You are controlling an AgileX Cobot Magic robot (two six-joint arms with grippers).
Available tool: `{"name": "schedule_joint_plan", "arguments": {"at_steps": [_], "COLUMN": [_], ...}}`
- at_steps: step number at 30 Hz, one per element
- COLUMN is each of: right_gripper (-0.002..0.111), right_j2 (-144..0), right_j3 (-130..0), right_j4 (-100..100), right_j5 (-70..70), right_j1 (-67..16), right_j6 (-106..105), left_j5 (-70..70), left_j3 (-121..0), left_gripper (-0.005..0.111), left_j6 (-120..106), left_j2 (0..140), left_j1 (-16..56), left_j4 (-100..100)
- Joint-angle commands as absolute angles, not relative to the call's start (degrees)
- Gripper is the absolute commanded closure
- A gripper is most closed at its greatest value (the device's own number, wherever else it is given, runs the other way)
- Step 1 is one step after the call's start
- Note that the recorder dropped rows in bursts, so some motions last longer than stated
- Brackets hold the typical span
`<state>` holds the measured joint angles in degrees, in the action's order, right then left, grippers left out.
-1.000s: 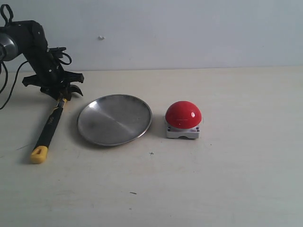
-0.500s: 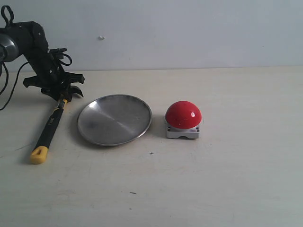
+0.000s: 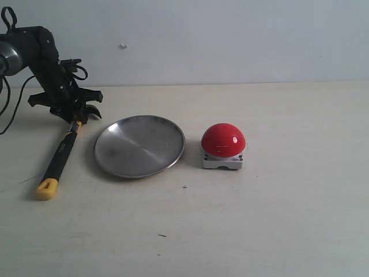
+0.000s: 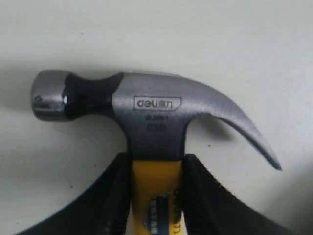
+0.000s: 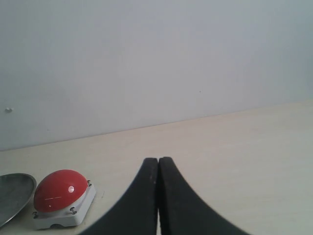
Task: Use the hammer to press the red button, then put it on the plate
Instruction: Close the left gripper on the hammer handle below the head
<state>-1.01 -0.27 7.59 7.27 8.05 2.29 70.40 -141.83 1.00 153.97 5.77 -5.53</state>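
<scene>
Clamping the hammer point(image 4: 151, 105) just under its head, my left pincer point(image 4: 156, 169) should steer the striking face well. It lies on the table point(image 3: 277, 219) left of the plate point(image 3: 140, 145), red button point(image 3: 223, 140) beyond. My right pincer point(image 5: 158, 161) sits together, empty.

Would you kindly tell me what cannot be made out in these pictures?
Exterior view: the hammer head is hidden behind the left hand.
Left wrist view: the handle runs off the frame; small print under the logo is blurred.
Right wrist view: the plate is cut by the edge.
Exterior view also misses the right hand.
</scene>
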Motion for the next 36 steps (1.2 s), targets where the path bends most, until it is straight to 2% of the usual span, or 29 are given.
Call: {"name": "schedule_joint_plan", "arguments": {"at_steps": [1, 7, 14, 36], "right_gripper": [0.108, 0.108, 0.108, 0.108], "right_j2": [-0.73, -0.73, -0.73, -0.73], "right_j3": [0.0, 0.0, 0.0, 0.0], "right_j4": [7.17, 7.17, 7.17, 7.17], "right_j5": [7.09, 7.09, 7.09, 7.09], "right_j1": [8.0, 8.0, 8.0, 8.0], "right_j6": [2.22, 2.22, 2.22, 2.22], "left_j5": [69.96, 69.96, 69.96, 69.96], "left_j3": [-142.58, -142.58, -142.58, -142.58], "left_gripper": [0.081, 0.08, 0.063, 0.064], "left_j6": [0.7, 0.7, 0.7, 1.16], "left_j2": [153.98, 154.74, 154.74, 156.84], "left_j1": [5.9, 5.9, 5.9, 5.9], "left_j4": [-5.97, -5.97, -5.97, -5.97]}}
